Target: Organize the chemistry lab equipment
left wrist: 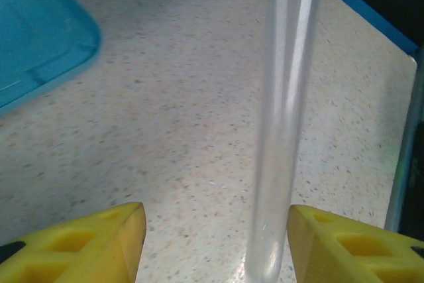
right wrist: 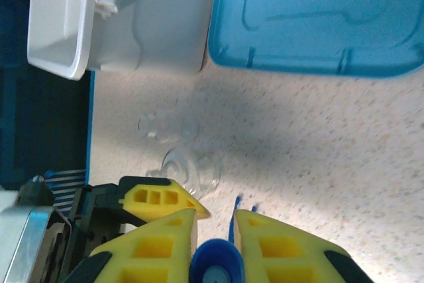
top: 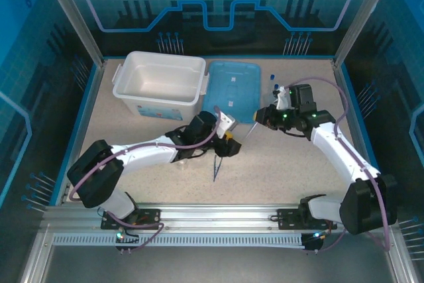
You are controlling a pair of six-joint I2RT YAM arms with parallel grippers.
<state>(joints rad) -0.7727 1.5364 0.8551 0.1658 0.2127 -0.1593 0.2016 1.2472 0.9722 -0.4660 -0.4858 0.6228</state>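
A long clear tube [left wrist: 281, 130] runs between my two grippers over the table's middle [top: 246, 132]. My right gripper [right wrist: 217, 220] is shut on its blue-capped end [right wrist: 215, 264]. My left gripper [left wrist: 215, 220] is open around the tube's other end, which stands close to the right-hand yellow finger [left wrist: 331, 243]. In the top view the left gripper [top: 230, 145] is just left of the right gripper [top: 260, 117]. A clear flask [right wrist: 165, 124] and beaker [right wrist: 192, 171] lie on the table beyond my right fingers. Dark-blue tweezers [top: 216, 167] lie in front of the left gripper. Two more blue-capped tubes lie at the back right.
The big white tub [top: 159, 84] stands at the back left, with the flat light-blue lid [top: 232, 91] lying beside it on its right. Blue rails border the speckled table [top: 291, 170]. The left arm stretches across the table's near left part.
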